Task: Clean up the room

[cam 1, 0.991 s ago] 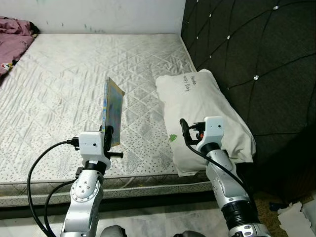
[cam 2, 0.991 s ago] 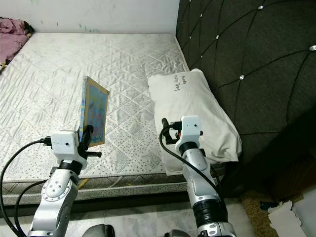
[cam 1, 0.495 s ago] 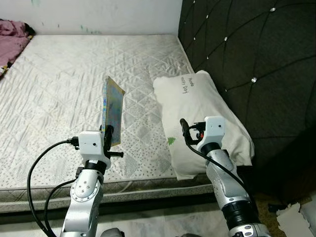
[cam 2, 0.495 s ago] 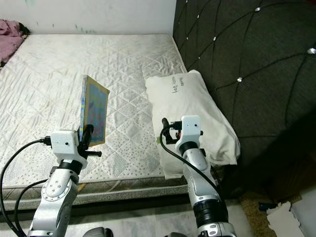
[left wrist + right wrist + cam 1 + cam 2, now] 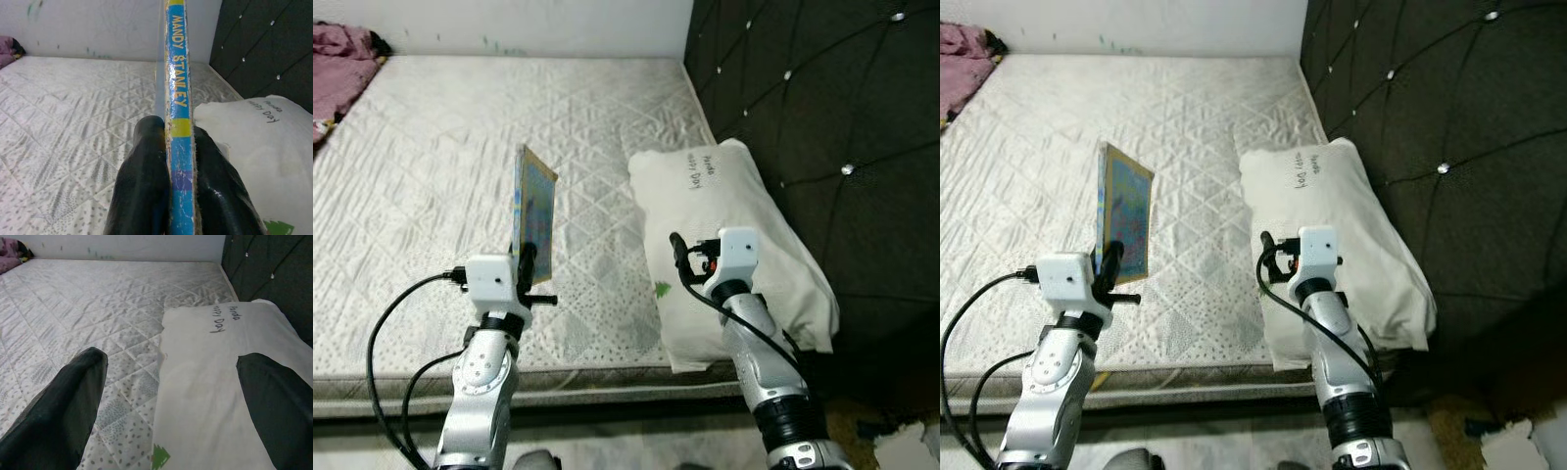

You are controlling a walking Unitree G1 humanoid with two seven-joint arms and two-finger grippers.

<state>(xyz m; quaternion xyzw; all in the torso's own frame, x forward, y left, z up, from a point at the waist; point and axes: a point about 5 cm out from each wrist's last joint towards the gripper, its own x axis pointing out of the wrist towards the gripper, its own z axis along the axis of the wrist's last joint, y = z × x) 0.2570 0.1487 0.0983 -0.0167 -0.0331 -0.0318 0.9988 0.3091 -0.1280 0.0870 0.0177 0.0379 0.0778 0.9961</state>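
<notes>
Left wrist view: left gripper (image 5: 178, 171) clamps the book (image 5: 178, 88) upright, not yet stowed. Right gripper (image 5: 168, 406) spread wide, empty, above the pillow (image 5: 220, 396).

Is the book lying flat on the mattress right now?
No, the book stands upright on edge above the mattress, clamped between the left gripper jaws.

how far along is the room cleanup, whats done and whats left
Partly done. In hand: the left gripper is shut on a thin book, held upright above the mattress, not yet put away. The right gripper is open, hovering over the white pillow. Left: stowing the book, and the pink cloth bunched at the mattress's far corner.
</notes>
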